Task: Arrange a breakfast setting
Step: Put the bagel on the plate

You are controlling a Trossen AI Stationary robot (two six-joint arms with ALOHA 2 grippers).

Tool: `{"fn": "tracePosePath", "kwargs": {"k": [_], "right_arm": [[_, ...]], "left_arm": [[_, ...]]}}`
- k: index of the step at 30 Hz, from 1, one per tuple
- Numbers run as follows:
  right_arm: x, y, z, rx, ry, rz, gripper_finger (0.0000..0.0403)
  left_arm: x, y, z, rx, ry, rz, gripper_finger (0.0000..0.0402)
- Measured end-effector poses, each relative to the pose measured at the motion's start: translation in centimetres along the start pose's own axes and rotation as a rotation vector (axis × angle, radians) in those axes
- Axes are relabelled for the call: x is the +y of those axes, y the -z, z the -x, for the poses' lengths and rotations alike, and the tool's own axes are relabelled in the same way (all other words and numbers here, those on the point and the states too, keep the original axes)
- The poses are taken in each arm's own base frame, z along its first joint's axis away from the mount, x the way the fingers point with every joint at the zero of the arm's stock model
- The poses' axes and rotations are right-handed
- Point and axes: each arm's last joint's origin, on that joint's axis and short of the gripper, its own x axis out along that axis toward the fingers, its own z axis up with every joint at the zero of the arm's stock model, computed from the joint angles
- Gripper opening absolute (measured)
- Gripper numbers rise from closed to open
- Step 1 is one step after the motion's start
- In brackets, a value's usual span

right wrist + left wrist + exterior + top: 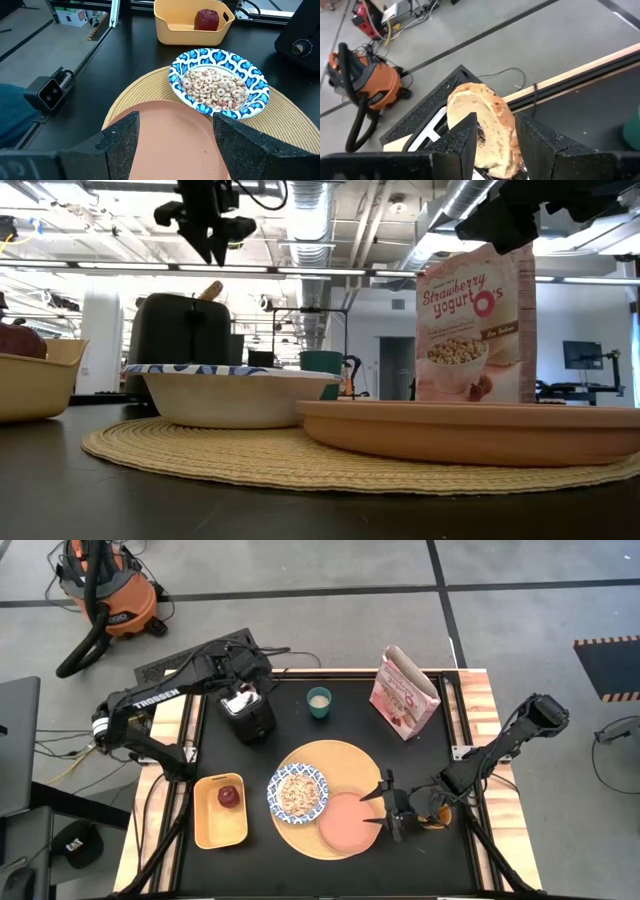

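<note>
A pale bagel [480, 115] stands on edge in the slot of the black-and-silver toaster [250, 718] at the far left. My left gripper [216, 248] hangs open above it, fingers pointing down, clear of the bagel's top [210, 289]. A pink plate [345, 823] and a blue-and-white bowl [298, 792] of cereal rest on the round tan placemat [330, 755]. My right gripper [385, 805] is open above the plate's right edge. A dark red apple [229, 795] lies in the yellow tray [205, 825]. An orange cup [434, 818] is mostly hidden under my right arm. No spoon shows.
A pink cereal bag [405, 690] stands at the far right and a teal cup [319, 701] at the far middle. The table's wooden side rails [480, 700] border the black top. A shop vacuum [110, 590] sits on the floor beyond the table.
</note>
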Motion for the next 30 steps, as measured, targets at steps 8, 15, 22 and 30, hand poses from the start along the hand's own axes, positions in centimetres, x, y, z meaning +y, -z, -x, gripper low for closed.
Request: {"fn": "tracePosePath", "kwargs": {"k": [8, 15, 22, 30], "right_arm": [[0.0, 0.0, 0.0, 0.000, 0.000, 0.000, 0.0279], [0.0, 0.0, 0.0, 0.000, 0.000, 0.000, 0.0279], [0.0, 0.0, 0.0, 0.004, 0.001, 0.001, 0.0279], [0.0, 0.0, 0.0, 0.005, 0.001, 0.002, 0.0279]], "left_arm": [[-0.4, 0.3, 0.1, 0.017, 0.038, -0.011, 0.0120], [-0.6, 0.3, -0.1, 0.016, 0.029, -0.001, 0.0160], [-1.5, 0.4, -0.8, 0.010, -0.013, -0.003, 0.0274], [-2.4, 0.7, -1.6, 0.026, -0.041, -0.016, 0.0324]]}}
